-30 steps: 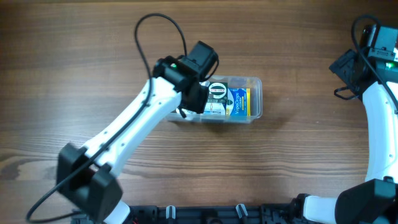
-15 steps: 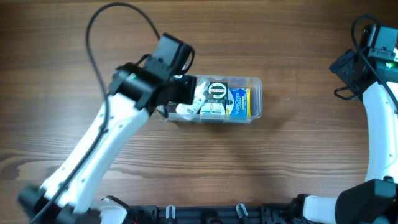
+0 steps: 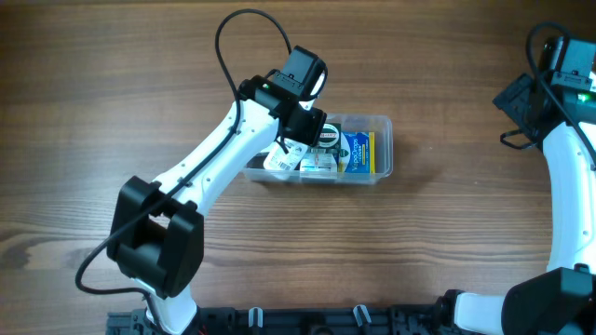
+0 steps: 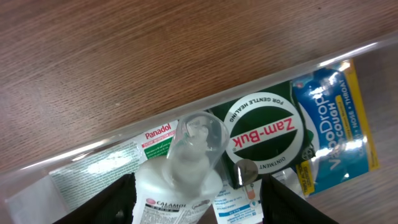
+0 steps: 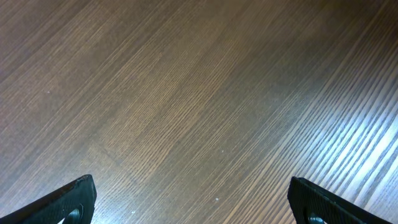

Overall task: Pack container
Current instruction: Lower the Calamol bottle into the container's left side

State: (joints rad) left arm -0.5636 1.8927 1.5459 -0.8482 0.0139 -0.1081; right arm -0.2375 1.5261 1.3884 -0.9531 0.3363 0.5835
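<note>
- Swinging in from the left end of the clear, rounded-corner plastic container, the left arm has moved within the last half second to just above its left half. The left gripper now hangs over the contents.
- Its jaws stand apart, wider than the white plastic bottle with a clear cap below them. Nothing is held, so the bottle looks released inside the container.
- Beside that bottle, inside the container, lie a square green box and a blue-and-yellow packet — packing looks well advanced.
- The right gripper, well apart from the container, is spread open over the bare brown wooden desk.
</note>
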